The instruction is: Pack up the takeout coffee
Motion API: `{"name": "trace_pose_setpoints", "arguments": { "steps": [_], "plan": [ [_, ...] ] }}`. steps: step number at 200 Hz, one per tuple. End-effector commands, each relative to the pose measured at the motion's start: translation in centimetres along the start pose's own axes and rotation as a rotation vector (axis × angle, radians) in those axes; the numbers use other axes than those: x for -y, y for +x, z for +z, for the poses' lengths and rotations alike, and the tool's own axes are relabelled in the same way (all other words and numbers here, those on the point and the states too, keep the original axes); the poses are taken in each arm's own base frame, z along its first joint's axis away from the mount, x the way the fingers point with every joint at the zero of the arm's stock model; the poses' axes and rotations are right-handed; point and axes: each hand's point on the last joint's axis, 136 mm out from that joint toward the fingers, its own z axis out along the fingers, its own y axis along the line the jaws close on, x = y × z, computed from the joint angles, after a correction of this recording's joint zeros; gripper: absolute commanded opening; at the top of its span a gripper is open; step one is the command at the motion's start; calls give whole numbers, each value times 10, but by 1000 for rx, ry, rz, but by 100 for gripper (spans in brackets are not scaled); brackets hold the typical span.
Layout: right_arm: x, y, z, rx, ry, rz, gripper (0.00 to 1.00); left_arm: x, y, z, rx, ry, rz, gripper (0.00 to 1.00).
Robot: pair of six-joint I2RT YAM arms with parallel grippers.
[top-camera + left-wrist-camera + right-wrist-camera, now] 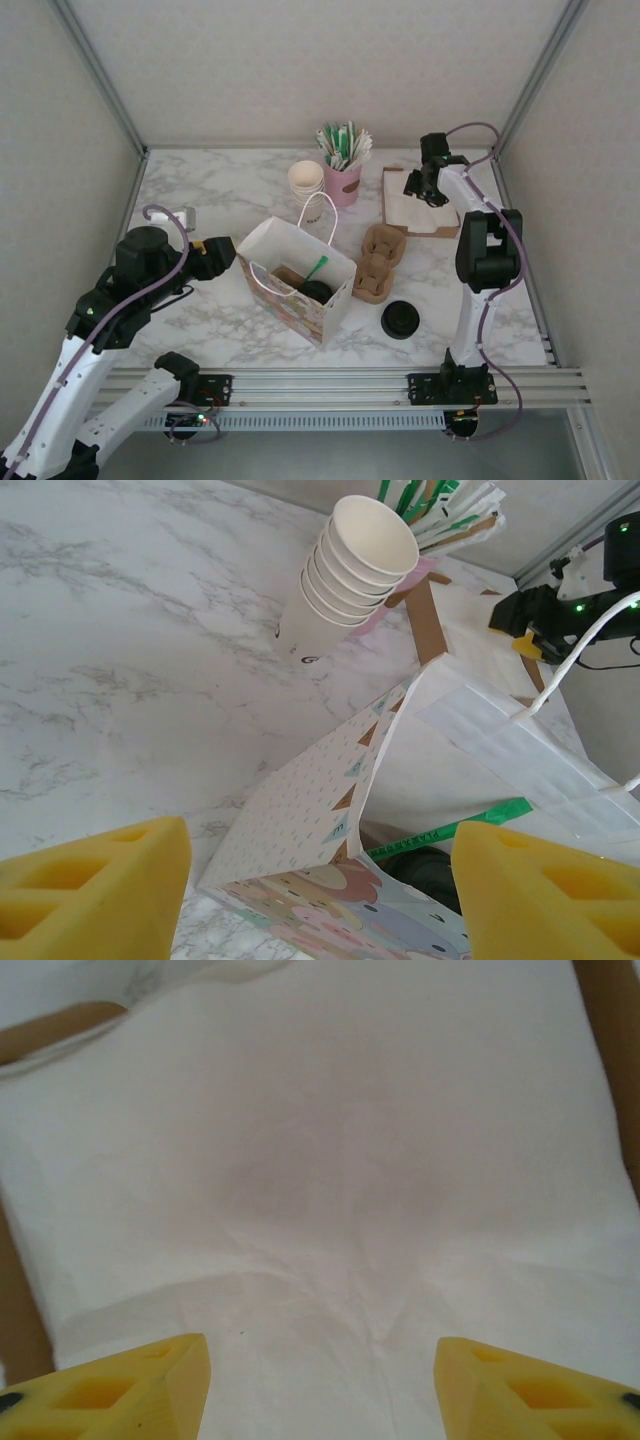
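Observation:
The takeout coffee (317, 292) stands inside the open patterned paper bag (300, 280), its black lid showing below a green stick (318, 266). In the left wrist view the dark lid (432, 868) sits deep in the bag (320, 810) under the green stick (450, 830). My left gripper (215, 255) hovers open just left of the bag's corner, holding nothing (320, 905). My right gripper (425, 187) is open over the white napkins (320, 1160) at the back right, its fingertips (130, 1385) close above the paper.
A loose black lid (400, 320) lies right of the bag. Brown cup trays (378, 262) sit beside it. A stack of cream cups (306, 180) and a pink cup of stirrers (343, 180) stand behind. The napkins rest in a brown holder (415, 205).

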Motion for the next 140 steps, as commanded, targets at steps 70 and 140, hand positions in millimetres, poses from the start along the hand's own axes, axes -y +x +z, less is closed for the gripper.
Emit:
{"name": "trace_pose_setpoints", "arguments": {
  "steps": [70,140],
  "plan": [
    [2,8,23,-72,-7,5,58,1,0,-1,-8,-4,0,70],
    [2,10,33,-96,-2,12,56,2,-2,-3,1,-1,-8,70]
  ]
}}
